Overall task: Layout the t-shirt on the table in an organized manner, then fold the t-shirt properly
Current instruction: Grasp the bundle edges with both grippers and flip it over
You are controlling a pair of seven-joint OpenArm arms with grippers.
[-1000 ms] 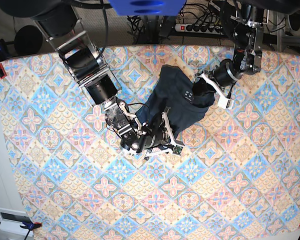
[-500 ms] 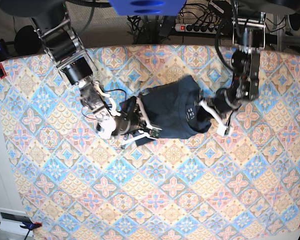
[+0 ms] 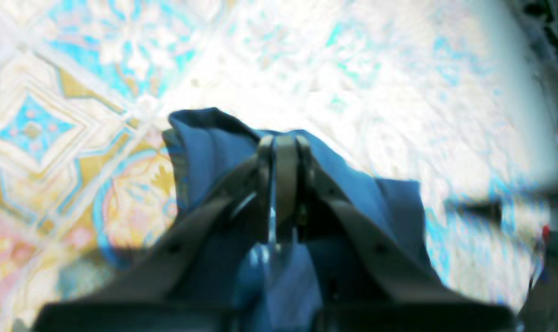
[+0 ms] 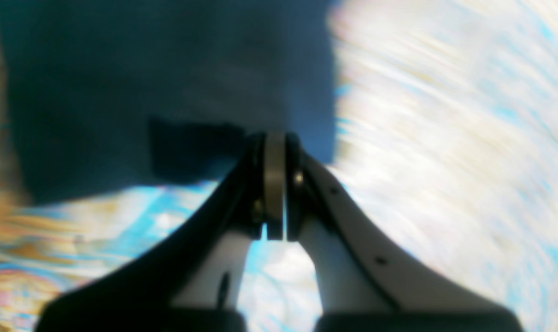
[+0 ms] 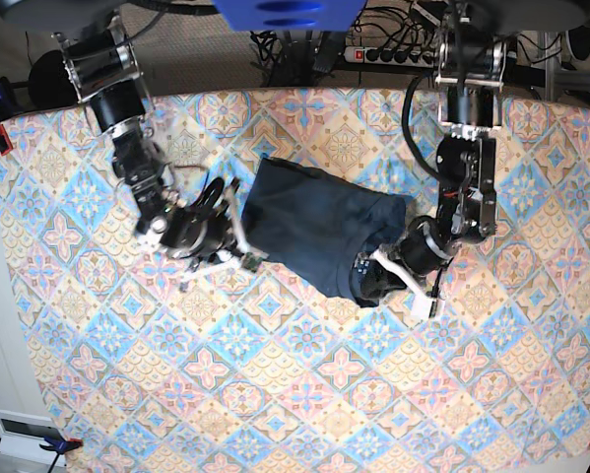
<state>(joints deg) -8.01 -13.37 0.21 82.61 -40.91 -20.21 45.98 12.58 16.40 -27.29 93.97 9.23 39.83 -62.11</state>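
The t-shirt [image 5: 319, 222] is dark navy (brighter blue in the left wrist view); the table [image 5: 304, 394] wears blue, pink and cream diamond-tile medallions.

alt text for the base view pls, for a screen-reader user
Seen from above, two robot arms stretch a dark navy short-sleeved cloth t-shirt between them over a table covered in blue, pink and cream diamond-tile cloth. The right gripper is shut on one end, the left gripper on the other. Cables and a power strip lie beyond the far edge.
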